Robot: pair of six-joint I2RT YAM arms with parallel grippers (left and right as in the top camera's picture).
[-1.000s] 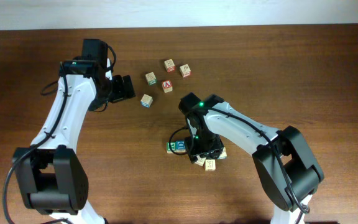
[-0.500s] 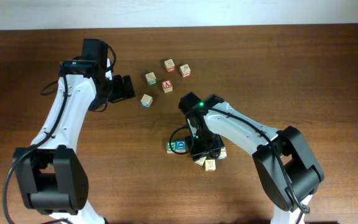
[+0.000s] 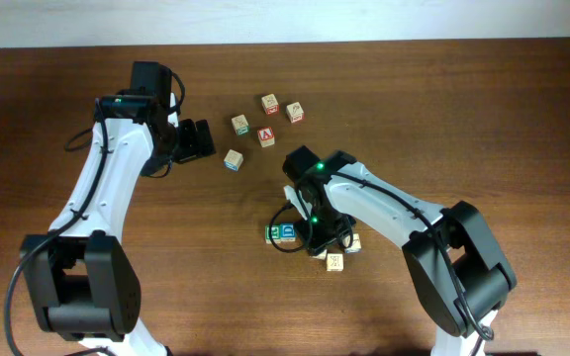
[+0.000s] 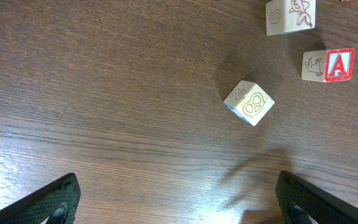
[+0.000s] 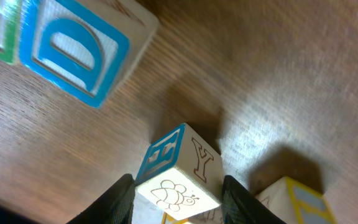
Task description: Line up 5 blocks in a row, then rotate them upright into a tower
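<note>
Dark wood table (image 3: 483,109): right gripper (image 5: 178,198), bent down at 5 o'clock, clasps a bee-printed block (image 5: 188,165); left gripper (image 4: 178,199) hovers splayed at 10 o'clock.

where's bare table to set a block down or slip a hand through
Bare table lies right of the right arm, and between the left arm and the D block. Crowded: around the right gripper, closed on the Y block, and the red A block cluster beside the open left gripper.
</note>
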